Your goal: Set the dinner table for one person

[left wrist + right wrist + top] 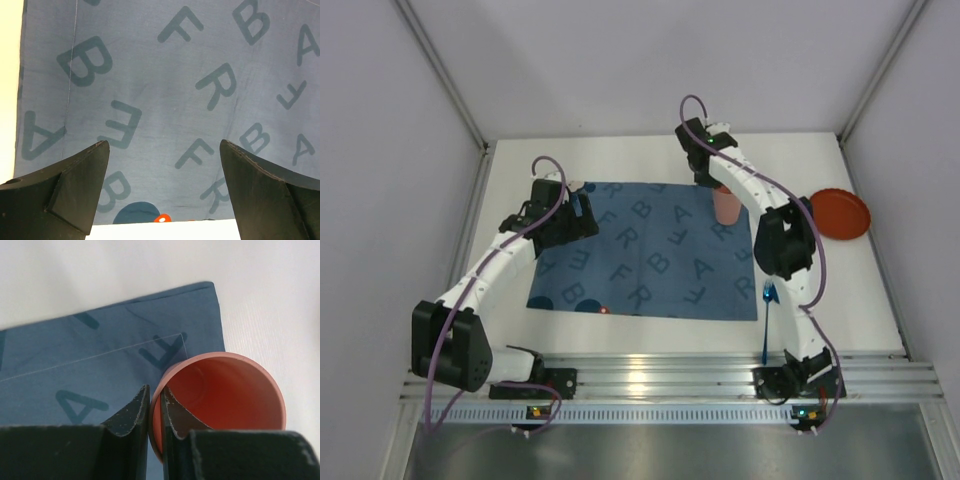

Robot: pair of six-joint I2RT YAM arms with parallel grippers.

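Observation:
The dinner table [640, 158] is a white top with a ribbed silver rail [660, 378] along its near edge. A blue cloth mat [650, 250] printed with letters lies on it. My right gripper [156, 400] is shut on the rim of an upright salmon cup [230, 400], one finger inside and one outside. The cup [725, 203] is at the mat's far right corner. My left gripper [164, 145] hangs open over the mat [165, 75], near its far left part, with nothing between its fingers.
A red plate [840, 213] lies on the table to the right of the mat. A blue spoon [766, 320] lies by the mat's near right corner. A small orange-red thing [162, 218] and a dark blue round patch [135, 212] sit at the mat's near edge.

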